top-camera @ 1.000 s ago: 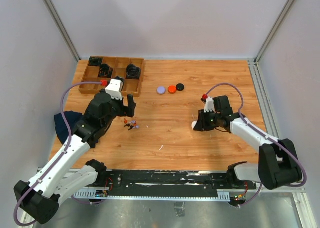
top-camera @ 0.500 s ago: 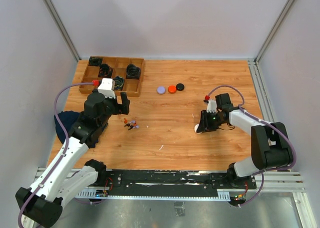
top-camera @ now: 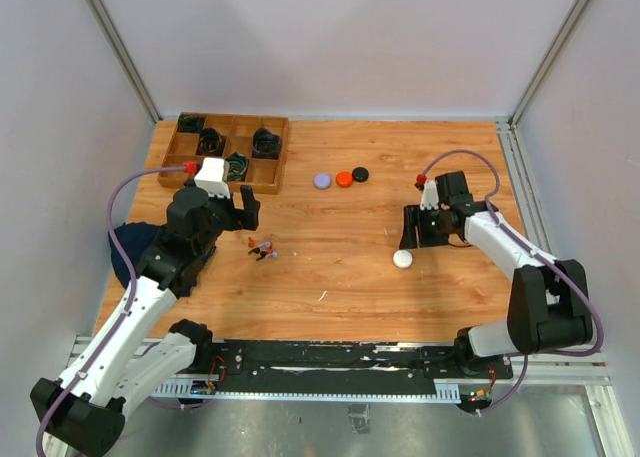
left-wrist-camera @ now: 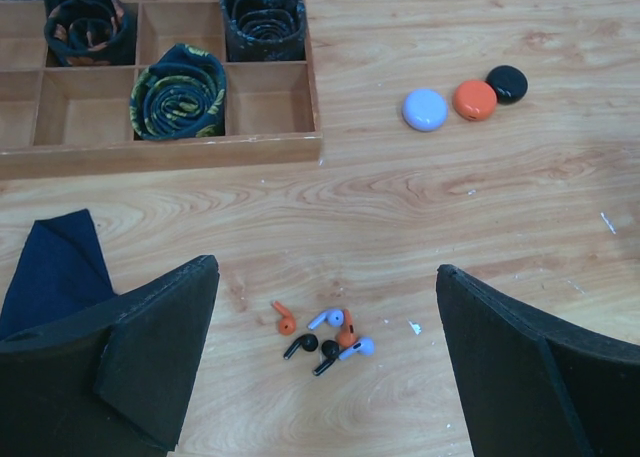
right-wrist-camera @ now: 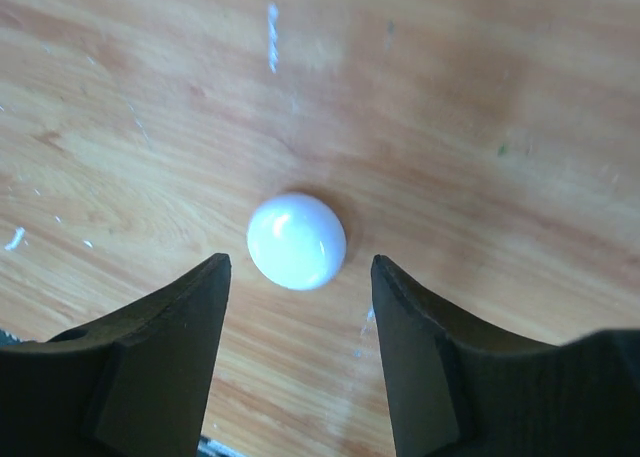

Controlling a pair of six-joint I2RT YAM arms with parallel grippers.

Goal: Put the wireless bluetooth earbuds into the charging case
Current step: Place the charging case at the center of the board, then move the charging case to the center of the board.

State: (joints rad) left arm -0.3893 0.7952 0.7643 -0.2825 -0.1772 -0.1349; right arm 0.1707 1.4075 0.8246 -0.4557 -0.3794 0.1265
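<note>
From above, the left gripper [top-camera: 243, 213] is seen spread wide, with the earbuds [top-camera: 262, 247] just beyond its tips. The right gripper [top-camera: 412, 241] is parted, and the white charging case [top-camera: 402, 259] lies just ahead of it.

At the left wrist, the earbuds are seen clustered between the wide fingers.

At the right wrist, the case is seen beyond the jaws, untouched.

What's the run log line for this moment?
left gripper: open, above earbuds | right gripper: open short of white case, not touching | earbuds: loose pile on table
</note>
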